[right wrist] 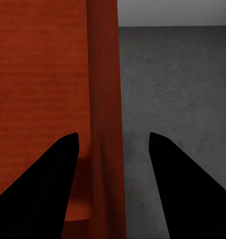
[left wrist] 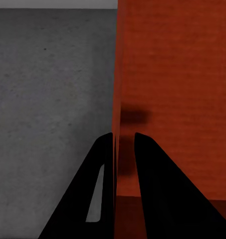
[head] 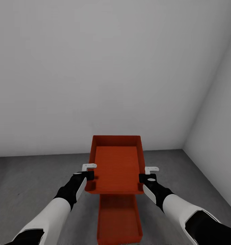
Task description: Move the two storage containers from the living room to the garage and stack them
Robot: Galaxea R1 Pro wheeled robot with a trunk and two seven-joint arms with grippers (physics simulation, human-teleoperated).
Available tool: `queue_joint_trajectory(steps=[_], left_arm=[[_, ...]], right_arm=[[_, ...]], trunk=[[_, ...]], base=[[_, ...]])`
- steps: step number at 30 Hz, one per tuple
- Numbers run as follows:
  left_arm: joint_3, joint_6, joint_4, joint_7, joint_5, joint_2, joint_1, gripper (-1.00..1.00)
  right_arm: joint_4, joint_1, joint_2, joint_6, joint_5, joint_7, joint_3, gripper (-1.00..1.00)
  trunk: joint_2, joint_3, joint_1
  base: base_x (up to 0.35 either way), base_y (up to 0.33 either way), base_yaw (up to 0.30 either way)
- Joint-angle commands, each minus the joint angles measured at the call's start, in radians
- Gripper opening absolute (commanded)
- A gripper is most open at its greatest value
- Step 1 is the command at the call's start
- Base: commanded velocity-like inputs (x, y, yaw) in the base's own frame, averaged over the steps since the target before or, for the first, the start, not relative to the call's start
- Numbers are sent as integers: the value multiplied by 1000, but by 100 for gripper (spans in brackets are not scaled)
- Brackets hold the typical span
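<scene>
Storage containers are both in the garage: lower container point(head: 119, 217) lies on the concrete floor point(head: 27, 183) at bottom centre, and you hold the upper container point(head: 116, 163) above it. Left gripper point(left wrist: 123, 142) pinches its wall; right gripper point(right wrist: 113, 142) is spread around the other wall. Only moving the upper container back squarely over the lower one and lowering it remain.

Two orange-red open-topped boxes: upper container point(head: 117, 163) held level in the air, lower container point(head: 118, 217) flat on the grey concrete floor point(head: 33, 183) beneath its near end.
</scene>
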Motion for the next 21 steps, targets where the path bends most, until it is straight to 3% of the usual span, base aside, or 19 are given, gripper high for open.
queue_joint_trajectory(steps=[1,21], left_arm=[[6,15,1,0,18,-20,0,-100],[6,15,1,0,18,-20,0,-100]], right_arm=[[-4,-1,0,2,26,-52,-11,-100],[-4,-1,-1,-1,28,-52,-11,-100]], trunk=[[-1,-3,0],[-1,-34,0]], base=[[0,0,0],[0,0,0]])
